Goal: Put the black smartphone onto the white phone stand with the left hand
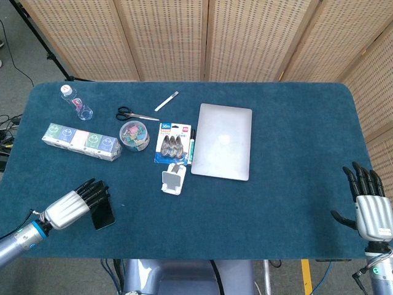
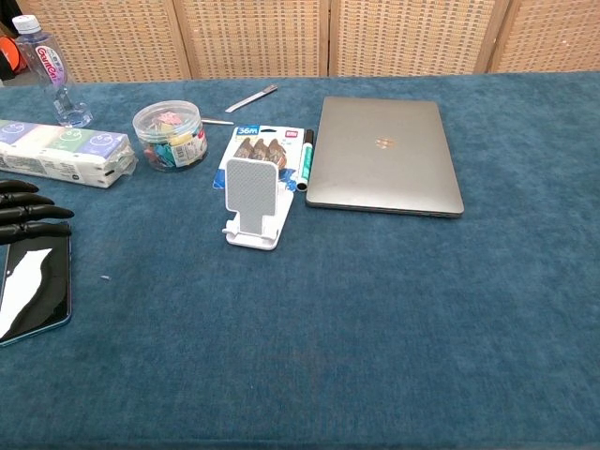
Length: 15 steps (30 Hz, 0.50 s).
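Observation:
The black smartphone (image 1: 104,214) (image 2: 36,290) lies flat on the blue table at the front left. My left hand (image 1: 77,203) hovers over the phone's far part with its fingers stretched out and apart, holding nothing; in the chest view only its dark fingertips (image 2: 28,214) show at the left edge, above the phone's far end. The white phone stand (image 1: 174,178) (image 2: 254,202) stands upright mid-table, to the right of the phone, with nothing on it. My right hand (image 1: 369,207) is at the table's front right corner, fingers spread, holding nothing.
A closed silver laptop (image 1: 223,141) lies right of the stand. Behind the stand are a blister pack (image 1: 172,143), a green marker (image 1: 191,145), a tub of clips (image 1: 134,135), scissors (image 1: 136,115), a long tissue pack (image 1: 81,141) and a water bottle (image 1: 76,102).

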### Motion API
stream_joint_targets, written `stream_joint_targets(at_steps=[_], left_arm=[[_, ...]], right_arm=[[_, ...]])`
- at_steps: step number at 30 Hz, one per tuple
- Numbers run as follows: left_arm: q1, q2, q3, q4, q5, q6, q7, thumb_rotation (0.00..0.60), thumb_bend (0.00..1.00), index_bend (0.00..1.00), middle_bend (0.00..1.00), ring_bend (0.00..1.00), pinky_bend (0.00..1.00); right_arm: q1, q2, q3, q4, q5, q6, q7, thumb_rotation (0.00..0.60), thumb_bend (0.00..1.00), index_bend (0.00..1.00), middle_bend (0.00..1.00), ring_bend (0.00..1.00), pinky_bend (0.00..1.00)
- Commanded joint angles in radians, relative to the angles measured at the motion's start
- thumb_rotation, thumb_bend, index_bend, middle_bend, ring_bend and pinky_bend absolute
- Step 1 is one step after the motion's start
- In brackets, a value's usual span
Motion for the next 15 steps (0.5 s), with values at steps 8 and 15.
stream_joint_targets(at_steps=[8,15], left_arm=[[-0.109,-0.003,0.046,-0.018,0.029,-0.063,-0.075,0.6,0.11,0.0,0.0,0.0,0.0],[-0.167,0.023,0.066,-0.083,0.025,-0.134,-0.063,0.6,0.12,0.0,0.0,0.0,0.0]], right_arm=[[-0.003,0.009,0.006,-0.004,0.008,0.004,0.017,0.6,0.0,0.0,0.0,0.0,0.0],[-0.004,0.015,0.014,-0.004,0.018,0.004,0.027,0.6,0.0,0.0,0.0,0.0,0.0]])
